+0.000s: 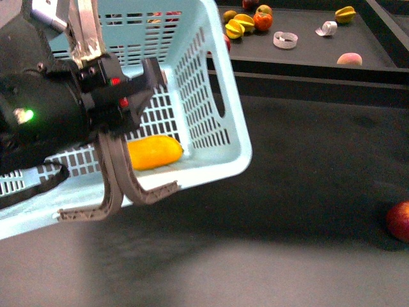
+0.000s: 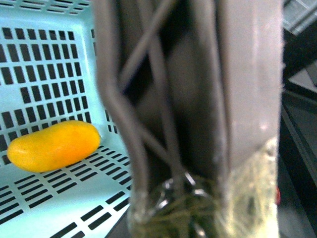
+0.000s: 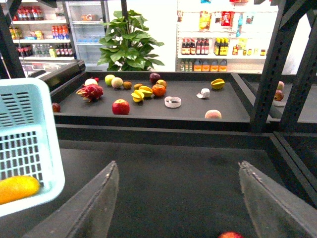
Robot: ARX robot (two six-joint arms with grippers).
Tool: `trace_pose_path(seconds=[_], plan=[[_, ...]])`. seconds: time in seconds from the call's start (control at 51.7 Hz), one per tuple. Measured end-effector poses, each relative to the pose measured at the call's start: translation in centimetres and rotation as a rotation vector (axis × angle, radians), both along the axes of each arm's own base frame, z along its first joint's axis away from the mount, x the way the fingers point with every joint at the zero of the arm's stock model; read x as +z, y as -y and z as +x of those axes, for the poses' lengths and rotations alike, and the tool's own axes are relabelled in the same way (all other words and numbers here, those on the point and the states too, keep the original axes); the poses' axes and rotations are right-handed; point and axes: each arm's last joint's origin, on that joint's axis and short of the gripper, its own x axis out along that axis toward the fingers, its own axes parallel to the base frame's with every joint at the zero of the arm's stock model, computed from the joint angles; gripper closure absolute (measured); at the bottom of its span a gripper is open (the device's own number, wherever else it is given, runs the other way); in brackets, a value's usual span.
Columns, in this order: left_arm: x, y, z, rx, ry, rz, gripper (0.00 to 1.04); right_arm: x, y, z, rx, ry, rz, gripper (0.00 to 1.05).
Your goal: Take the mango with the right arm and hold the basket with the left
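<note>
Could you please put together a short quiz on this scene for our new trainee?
1. True or false: the mango lies inside the basket.
2. What does the left gripper clamp? A the basket's handles; B the basket's rim; C the mango.
3. Fill in: the right gripper has its fingers ____ and holds nothing.
Key: 1 true; 2 B; 3 open.

- The basket sits at the left, tilted above the lower surface.
- The mango lies inside the basket, on its floor, near the right wall.
- The left gripper's fingers hang in front of the basket's near wall.
- An apple lies on the lower surface at far right, well apart from the basket.
- A raised shelf runs behind, with a cluster of fruit on it.
</note>
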Motion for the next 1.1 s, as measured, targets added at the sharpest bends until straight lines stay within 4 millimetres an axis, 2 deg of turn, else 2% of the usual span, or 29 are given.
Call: trace_pose_path(seconds=[0.135,0.174,0.348,0.503,0.639,0.755,0.968,1.103], plan=[[0.4,-0.9,3.3,0.182,-0.036,-0.118,0.88,0.0,0.0,0.0,0.000,0.000,0.000,0.09],[0.4,-1.2,4.1,0.226,-0.053,-0.164,0.89,0.0,0.0,0.0,0.000,0.000,0.001,0.06],[-0.7,-2.7,7.2,0.441,-0.119,-0.380,0.89,0.0,0.0,0.0,0.000,0.000,0.000,0.08],[-2.7,-3.8,10.0,0.609,-0.154,-0.591,0.89,0.0,0.0,0.0,0.000,0.000,0.000,0.08],[-4.2,-3.9,11.9,0.666,-0.165,-0.710,0.89,0.0,0.0,0.0,0.000,0.000,0.000,0.08],[-4.7,-3.8,12.5,0.696,-0.182,-0.747,0.88,0.0,0.0,0.0,0.000,0.000,0.000,0.08],[-4.8,-4.1,12.0,0.757,-0.201,-0.695,0.57,0.0,0.0,0.0,0.000,0.000,0.000,0.08],[-2.9,-4.9,9.8,0.722,-0.177,-0.629,0.32,0.0,0.0,0.0,0.000,0.000,0.000,0.08]])
